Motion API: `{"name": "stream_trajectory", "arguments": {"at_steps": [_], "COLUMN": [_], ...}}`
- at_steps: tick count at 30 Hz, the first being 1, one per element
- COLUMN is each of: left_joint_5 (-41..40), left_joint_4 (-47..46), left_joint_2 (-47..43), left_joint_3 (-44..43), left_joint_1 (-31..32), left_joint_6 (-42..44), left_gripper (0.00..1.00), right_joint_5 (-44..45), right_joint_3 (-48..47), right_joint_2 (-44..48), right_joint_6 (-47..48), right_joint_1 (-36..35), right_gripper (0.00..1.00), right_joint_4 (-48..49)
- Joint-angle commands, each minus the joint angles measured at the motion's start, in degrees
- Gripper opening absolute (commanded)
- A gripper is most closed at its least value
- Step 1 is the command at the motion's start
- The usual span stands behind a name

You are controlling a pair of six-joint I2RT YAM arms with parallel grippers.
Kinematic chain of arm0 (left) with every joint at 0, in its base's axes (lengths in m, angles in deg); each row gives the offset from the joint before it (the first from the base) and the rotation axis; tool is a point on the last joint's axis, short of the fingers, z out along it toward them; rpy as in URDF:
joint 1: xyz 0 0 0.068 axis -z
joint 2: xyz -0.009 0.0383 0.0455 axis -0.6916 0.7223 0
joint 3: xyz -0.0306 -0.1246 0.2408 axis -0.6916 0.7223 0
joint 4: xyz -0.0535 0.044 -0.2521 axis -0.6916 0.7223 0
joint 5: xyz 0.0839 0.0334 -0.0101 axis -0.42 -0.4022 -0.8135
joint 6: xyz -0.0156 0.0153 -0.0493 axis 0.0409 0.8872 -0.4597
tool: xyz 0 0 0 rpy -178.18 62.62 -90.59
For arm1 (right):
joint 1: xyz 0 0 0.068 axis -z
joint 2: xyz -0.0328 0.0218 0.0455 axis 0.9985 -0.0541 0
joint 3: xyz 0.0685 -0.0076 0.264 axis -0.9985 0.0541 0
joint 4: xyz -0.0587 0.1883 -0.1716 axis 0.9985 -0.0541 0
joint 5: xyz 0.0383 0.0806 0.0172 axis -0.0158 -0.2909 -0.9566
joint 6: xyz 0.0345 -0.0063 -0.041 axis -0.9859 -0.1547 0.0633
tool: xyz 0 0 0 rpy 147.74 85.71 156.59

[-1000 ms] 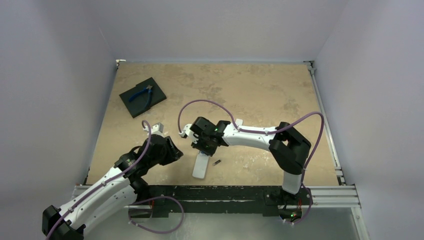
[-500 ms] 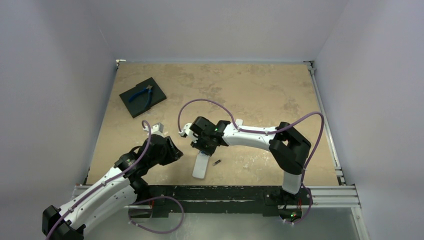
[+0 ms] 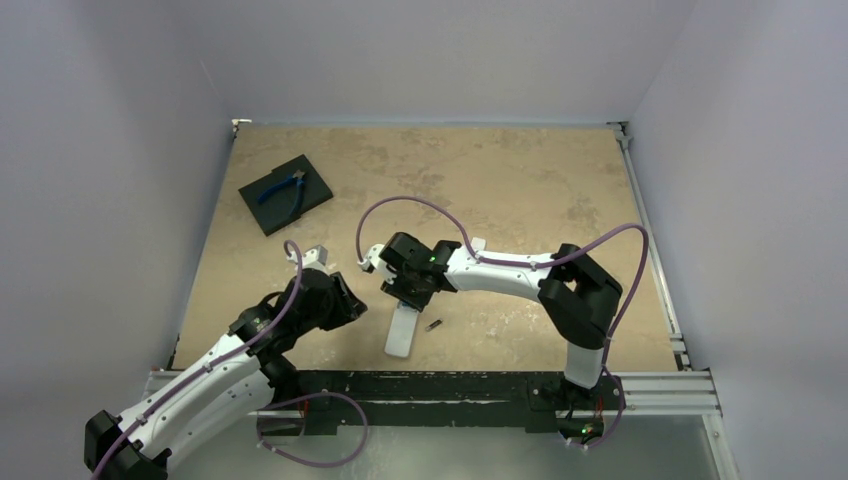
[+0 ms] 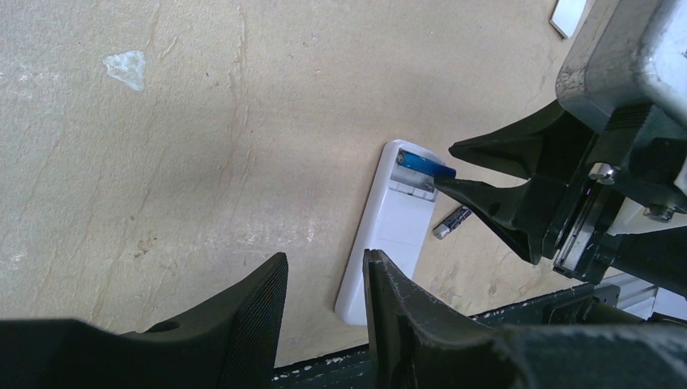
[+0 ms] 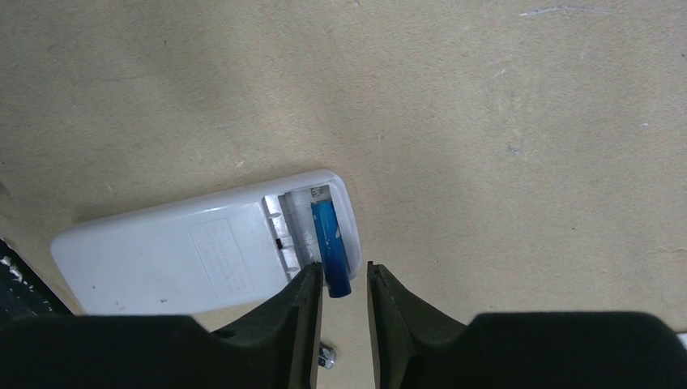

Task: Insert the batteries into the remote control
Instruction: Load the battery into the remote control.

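- One black pad point(image 3: 270, 212) lies far left on the table point(image 3: 500, 180), with blue-handled pliers point(image 3: 283, 188) on top.
- Left gripper point(image 4: 324, 258) hovers just left of the remote control point(image 5: 186, 259), jaws narrowly apart and holding nothing.
- Remote control lies back up near the table's front edge, its battery bay uncovered at the far end.
- Blue battery point(image 5: 330, 235) rests crosswise in that bay, one end poking past the remote's edge.
- Right gripper point(image 5: 344, 271) stands over that end with its jaws only slightly parted; the battery sits against one finger, with a sliver of gap beside the other.
- Dark battery point(image 4: 451, 221) lies on the table just right of the remote.
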Motion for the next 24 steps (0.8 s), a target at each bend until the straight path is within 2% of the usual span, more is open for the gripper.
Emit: {"name": "stream_trajectory", "arguments": {"at_steps": [1, 24], "left_joint_5": [0.43, 1.09], "left_joint_4": [-1.79, -2.85], "left_joint_2": [0.14, 1.91], "left_joint_3": [-0.62, -1.20], "left_joint_1": [-0.27, -0.34], "left_joint_6": [-0.47, -0.13], "left_gripper": [0.39, 0.39], "right_joint_5": [0.97, -2.88], "right_joint_3": [-2.52, -3.20], "right_joint_2": [2.29, -0.55], "right_joint_6": [-0.63, 0.79], "right_joint_1": [0.11, 0.07], "right_gripper": [0.34, 0.40], "right_joint_4": [1.89, 2.82]}}
